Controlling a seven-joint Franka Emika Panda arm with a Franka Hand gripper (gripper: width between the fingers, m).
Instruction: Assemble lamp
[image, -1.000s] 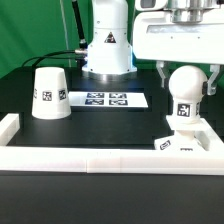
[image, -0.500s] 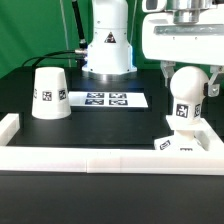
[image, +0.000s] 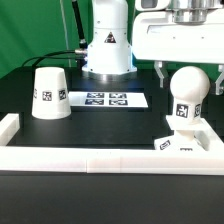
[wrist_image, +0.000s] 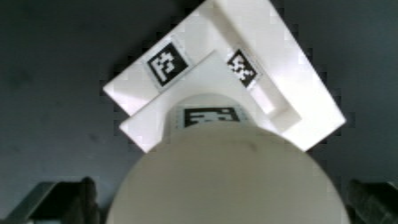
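Observation:
The white bulb (image: 187, 95) stands upright on its stem on the flat square base (image: 196, 146), at the exterior view's right. My gripper (image: 190, 78) is open, one finger on each side of the bulb's round head with a small gap on both sides. In the wrist view the bulb head (wrist_image: 222, 175) fills the foreground, the tagged base (wrist_image: 267, 60) lies beyond it, and my gripper (wrist_image: 217, 205) has its dark fingers (wrist_image: 63, 200) at the edges, apart from the bulb. The tapered shade (image: 49, 92) stands alone at the exterior view's left, mouth down.
The marker board (image: 105, 99) lies flat between the shade and the bulb. The long white border rail (image: 100, 158) runs along the front, with a raised end (image: 9, 126) at the left. The arm's white pedestal (image: 107, 45) stands behind.
My fingers have spread away from the bulb head and the gripper has stayed at the same height. The bulb stays standing on the base.

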